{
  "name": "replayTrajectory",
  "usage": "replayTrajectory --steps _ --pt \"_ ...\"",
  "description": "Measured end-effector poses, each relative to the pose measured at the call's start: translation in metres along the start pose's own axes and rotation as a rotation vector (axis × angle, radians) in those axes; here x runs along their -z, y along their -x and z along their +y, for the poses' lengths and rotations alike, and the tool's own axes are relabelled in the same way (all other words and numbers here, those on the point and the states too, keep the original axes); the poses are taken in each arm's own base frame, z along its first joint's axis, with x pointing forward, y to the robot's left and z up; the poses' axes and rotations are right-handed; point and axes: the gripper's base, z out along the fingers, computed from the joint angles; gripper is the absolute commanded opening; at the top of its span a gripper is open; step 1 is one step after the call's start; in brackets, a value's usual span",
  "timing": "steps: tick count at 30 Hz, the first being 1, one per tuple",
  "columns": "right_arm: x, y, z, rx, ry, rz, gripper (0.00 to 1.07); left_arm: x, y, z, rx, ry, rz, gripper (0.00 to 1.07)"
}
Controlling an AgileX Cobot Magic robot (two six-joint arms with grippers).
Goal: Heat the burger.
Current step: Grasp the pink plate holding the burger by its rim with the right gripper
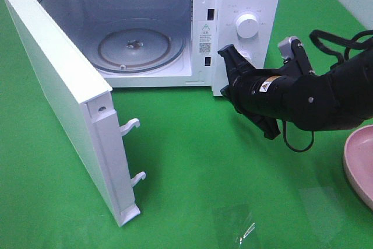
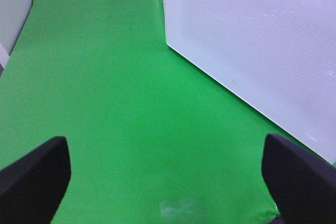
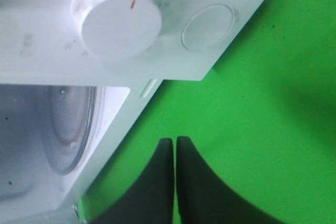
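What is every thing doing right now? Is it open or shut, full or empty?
Microwave door, swung wide open.
Glass turntable, inside, nothing on it.
Left pincer, open, holding nothing.
Right pincer, shut, holding nothing, near the dial.
Pink plate, only its edge shows, bare there.
Burger, not in view.

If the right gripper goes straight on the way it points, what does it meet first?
Most likely the microwave's control panel, near its lower edge between the knob and the round button. The shut right gripper points there, though depth is unclear.
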Motion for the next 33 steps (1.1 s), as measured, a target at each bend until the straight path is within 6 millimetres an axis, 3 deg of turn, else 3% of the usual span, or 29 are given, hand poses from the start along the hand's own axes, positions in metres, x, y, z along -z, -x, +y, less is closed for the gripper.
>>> replayTrajectory --steps 17,33 --pt "0.041 0.002 0.019 0.463 -0.08 0.187 0.06 0.0 0.0 0.0 0.0 0.0 0.0 0.91" --pt "0.069 0.003 0.029 0.72 -0.073 0.293 0.11 0.0 0.0 0.0 0.0 0.0 0.0 0.91"
